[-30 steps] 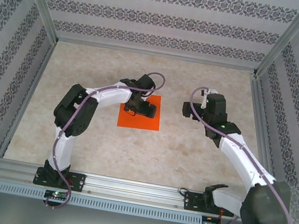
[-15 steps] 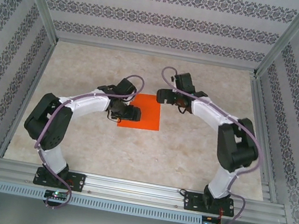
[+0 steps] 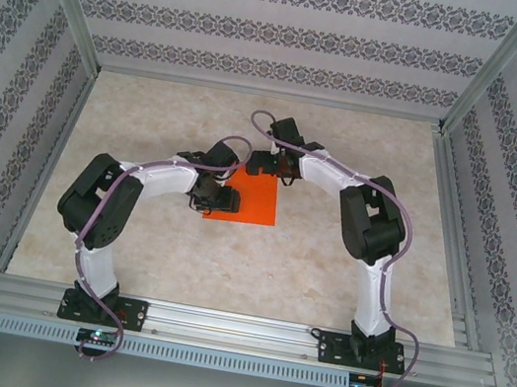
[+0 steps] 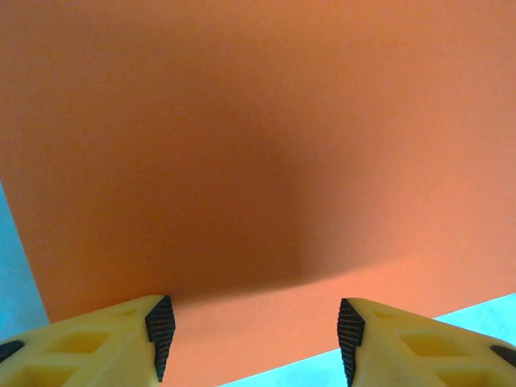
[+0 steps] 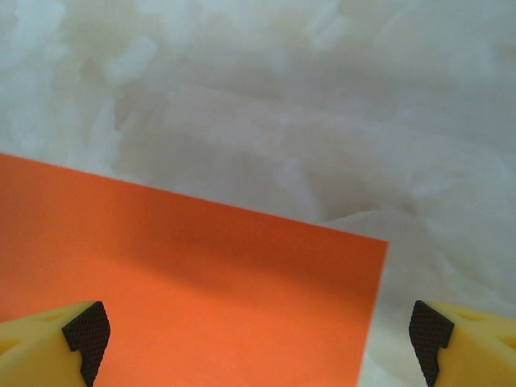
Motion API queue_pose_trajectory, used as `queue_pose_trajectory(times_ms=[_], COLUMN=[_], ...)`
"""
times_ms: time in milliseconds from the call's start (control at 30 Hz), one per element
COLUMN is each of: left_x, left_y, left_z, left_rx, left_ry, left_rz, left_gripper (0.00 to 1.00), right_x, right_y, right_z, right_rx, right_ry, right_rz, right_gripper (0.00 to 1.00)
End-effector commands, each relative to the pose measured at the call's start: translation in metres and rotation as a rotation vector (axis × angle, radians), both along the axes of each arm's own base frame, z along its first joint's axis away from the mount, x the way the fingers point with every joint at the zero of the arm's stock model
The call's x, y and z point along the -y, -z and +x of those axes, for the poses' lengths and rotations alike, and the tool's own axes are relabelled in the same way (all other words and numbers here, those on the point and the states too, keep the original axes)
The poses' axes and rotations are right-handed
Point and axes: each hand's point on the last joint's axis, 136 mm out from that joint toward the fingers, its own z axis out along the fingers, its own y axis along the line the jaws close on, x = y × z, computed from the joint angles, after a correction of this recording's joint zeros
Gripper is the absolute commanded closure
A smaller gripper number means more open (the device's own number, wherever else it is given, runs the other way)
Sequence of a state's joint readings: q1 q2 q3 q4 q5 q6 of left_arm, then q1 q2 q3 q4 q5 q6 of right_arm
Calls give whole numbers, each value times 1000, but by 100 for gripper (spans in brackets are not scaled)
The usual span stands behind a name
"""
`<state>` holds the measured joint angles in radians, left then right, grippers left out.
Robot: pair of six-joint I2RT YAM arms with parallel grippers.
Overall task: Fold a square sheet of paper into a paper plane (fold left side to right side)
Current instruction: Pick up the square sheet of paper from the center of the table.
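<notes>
While the square sheet of paper [image 3: 252, 202] lies flat on the desk [image 3: 225, 268], the left hand [image 4: 250, 339] stands released at its left edge, and the right hand [image 5: 258, 330] stands released at its far edge.

The paper [image 4: 258, 161] is shown as thin, smooth and matt, an even orange without gloss. The table [image 3: 225, 268] is finished in a pale marbled surface, dull rather than shiny. The arms [image 3: 156, 176] are cased in white plastic with a slight sheen and jointed in black matt plastic. The fingers [image 4: 72, 351] are moulded in yellow plastic, and black ribbed pads [image 4: 160, 334] are set into them. Brushed metal rails [image 3: 235, 328] are laid along the bottom of the top view. The walls [image 3: 267, 30] are covered with a matt printed pattern.
</notes>
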<state>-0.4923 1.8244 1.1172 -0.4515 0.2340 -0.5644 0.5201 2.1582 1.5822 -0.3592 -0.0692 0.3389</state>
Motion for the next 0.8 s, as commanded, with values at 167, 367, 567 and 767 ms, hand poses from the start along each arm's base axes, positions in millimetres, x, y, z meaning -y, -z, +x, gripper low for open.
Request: queue_pose_trajectory(times_ms=[167, 367, 567, 767], left_x=[-8, -10, -8, -7], left_y=[19, 20, 17, 12], left_z=[-1, -2, 0, 2], left_rx=[-10, -6, 13, 33], left_ry=[-36, -42, -41, -47], left_rz=[16, 16, 4, -9], left_gripper=[44, 45, 46, 47], right_x=[-6, -17, -38, -49], right_y=[30, 34, 26, 19], right_z=[-22, -44, -65, -76], right_rx=[-114, -176, -194, -197], right_ry=[-27, -46, -108, -131], right_rz=[-30, 24, 85, 105], right_gripper=[2, 2, 7, 11])
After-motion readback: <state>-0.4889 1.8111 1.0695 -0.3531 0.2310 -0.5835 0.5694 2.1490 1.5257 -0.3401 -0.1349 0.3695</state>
